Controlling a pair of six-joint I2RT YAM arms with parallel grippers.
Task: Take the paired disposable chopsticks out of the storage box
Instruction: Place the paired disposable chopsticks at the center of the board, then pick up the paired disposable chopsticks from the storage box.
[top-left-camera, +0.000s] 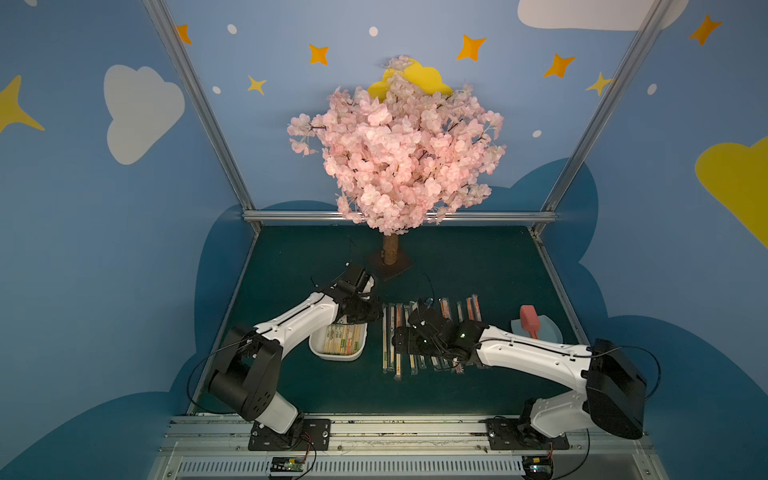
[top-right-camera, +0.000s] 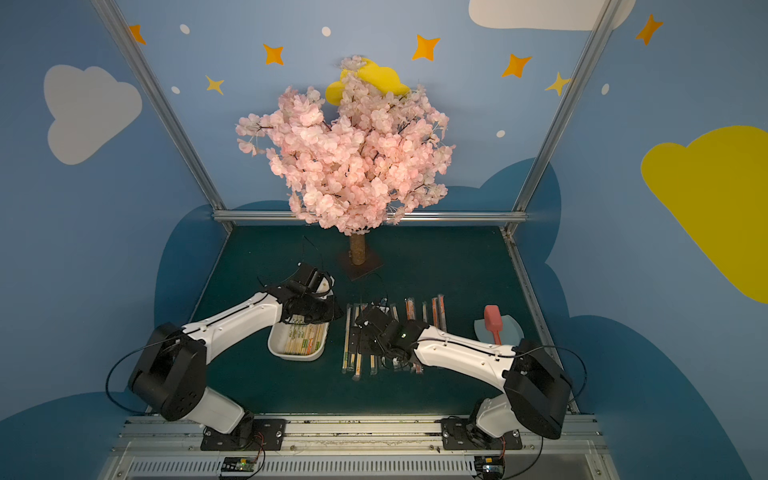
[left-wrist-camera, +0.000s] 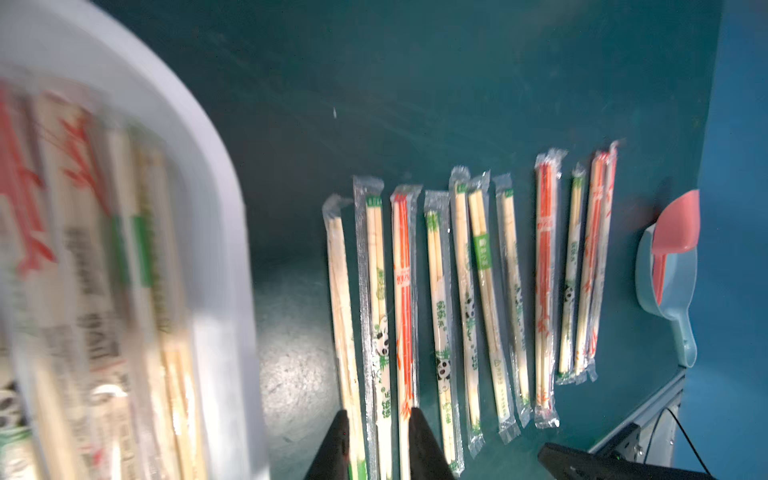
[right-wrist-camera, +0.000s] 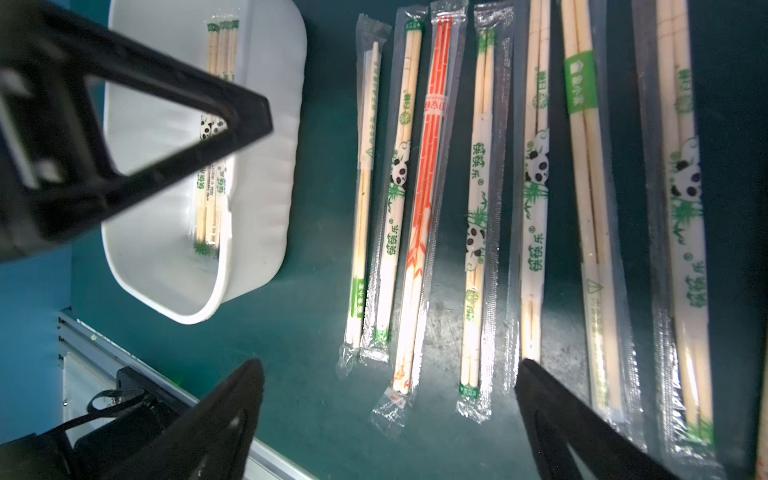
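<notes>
The white storage box (top-left-camera: 332, 356) (top-right-camera: 291, 355) sits at front left and holds several paired disposable chopsticks (top-left-camera: 343, 338) (top-right-camera: 305, 338) in clear sleeves. More sleeved pairs (top-left-camera: 390, 332) (left-wrist-camera: 478, 291) (right-wrist-camera: 478, 208) lie side by side on the green mat to its right. My left gripper (top-left-camera: 362, 312) (left-wrist-camera: 379, 415) hovers at the left end of that row, beside the box's far end. Its jaws stand slightly apart, over the leftmost sleeves. My right gripper (top-left-camera: 401, 336) (right-wrist-camera: 388, 365) is wide open above the left part of the row, with nothing between its fingers.
A light-blue scoop (top-left-camera: 540, 332) (left-wrist-camera: 665, 291) with a pink scoop (top-left-camera: 530, 318) on it lies right of the row. The blossom tree's trunk (top-left-camera: 390, 249) stands on its base behind the left gripper. A metal rail (top-left-camera: 374, 428) runs along the front edge.
</notes>
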